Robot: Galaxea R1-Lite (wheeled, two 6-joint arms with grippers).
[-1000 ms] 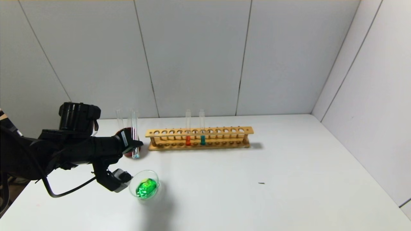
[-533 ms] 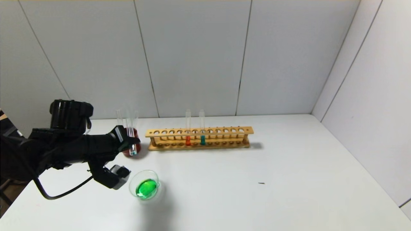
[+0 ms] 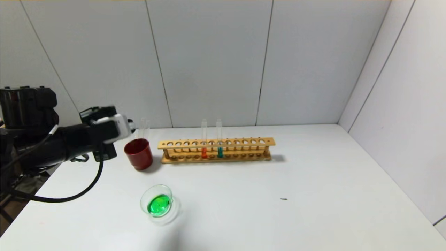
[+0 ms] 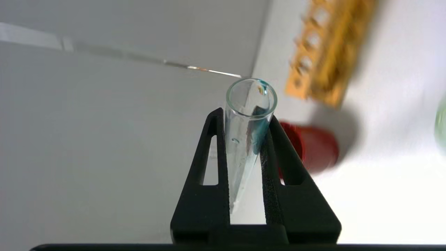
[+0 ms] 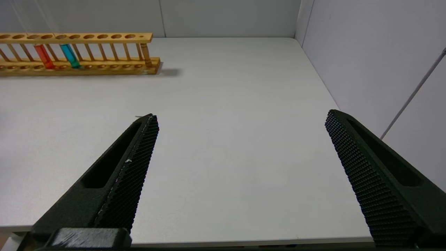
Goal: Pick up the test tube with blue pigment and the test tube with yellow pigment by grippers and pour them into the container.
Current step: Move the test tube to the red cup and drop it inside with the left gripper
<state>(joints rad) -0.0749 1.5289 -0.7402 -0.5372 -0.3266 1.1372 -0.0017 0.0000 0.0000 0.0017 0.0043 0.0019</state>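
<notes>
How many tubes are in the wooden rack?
2. An orange-liquid tube and a teal-liquid tube stand side by side near the middle of the rack; none seems hidden.

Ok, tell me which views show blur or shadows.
Left wrist view: wooden rack and red cup smeared, the cup casting a dark shadow, while the held test tube stays sharp. Head view: soft shadow beside the rack. Right wrist view: sharp, small shadow at the rack's end.
</notes>
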